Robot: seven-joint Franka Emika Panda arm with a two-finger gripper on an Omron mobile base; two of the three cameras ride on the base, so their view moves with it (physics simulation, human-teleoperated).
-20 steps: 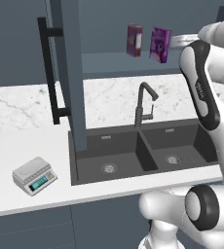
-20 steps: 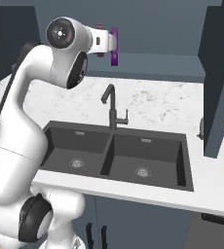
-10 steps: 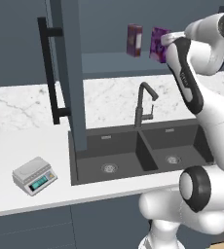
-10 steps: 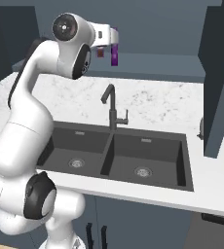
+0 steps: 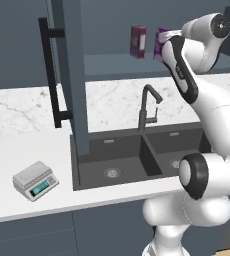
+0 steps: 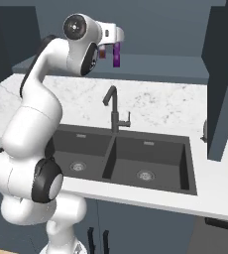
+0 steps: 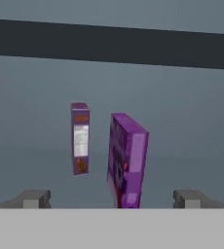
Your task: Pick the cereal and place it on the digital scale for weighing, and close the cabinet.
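Since a second ago, arm has swung toward the open cabinet (image 5: 69, 75), gripper (image 7: 112, 198) now facing the cereal (image 7: 127, 160). Jaws spread wide, holding nothing, box still ahead of the fingertips (image 7: 35, 198), untouched. Cereal upright on cabinet shelf, maroon box (image 7: 80, 138) beside it. Digital scale (image 5: 34, 180) on counter (image 5: 17, 150), left of sink (image 5: 112, 157).
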